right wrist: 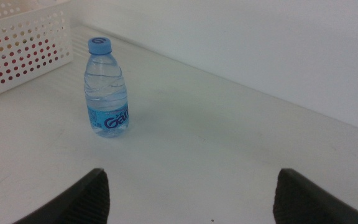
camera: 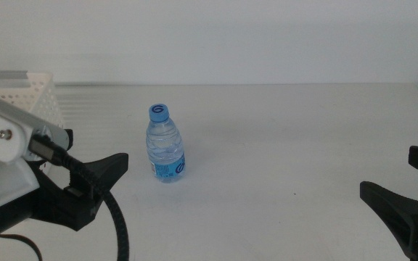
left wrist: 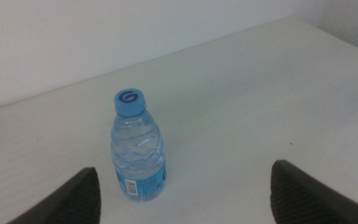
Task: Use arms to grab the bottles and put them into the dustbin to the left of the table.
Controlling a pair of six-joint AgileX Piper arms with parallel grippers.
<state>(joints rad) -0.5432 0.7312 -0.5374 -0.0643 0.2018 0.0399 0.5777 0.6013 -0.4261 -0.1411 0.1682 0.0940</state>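
Water bottle: a small clear bottle (camera: 166, 146) with a blue cap and a blue label, standing upright on the table, alone on bare surface left of the table's middle, nearer the far edge than the near one; the cap carries a round printed mark, and the label shows dark blue lettering in the right wrist view
Table: a wide plain white tabletop (camera: 289, 145), its far edge meeting a white wall
Dustbin: a white perforated basket (camera: 27, 94) at the far left corner of the table, well apart from the water bottle; through its round holes the right wrist view shows patches of red and yellow, though what they belong to cannot be told
Left gripper: (camera: 118, 165) comes in from the table's left edge, below the dustbin, its dark pointed jaw aimed at the water bottle and stopping short of it; the left wrist view shows the jaws spread wide with the water bottle nearer one of them, nothing between the tips, so it is released and empty
Left arm: white housing (camera: 2, 134) with a black cable (camera: 120, 221) looping down toward the near edge
Right gripper: (camera: 401, 188) low at the table's near right corner, well apart from the water bottle; its jaws stand wide apart in the right wrist view, released and holding nothing
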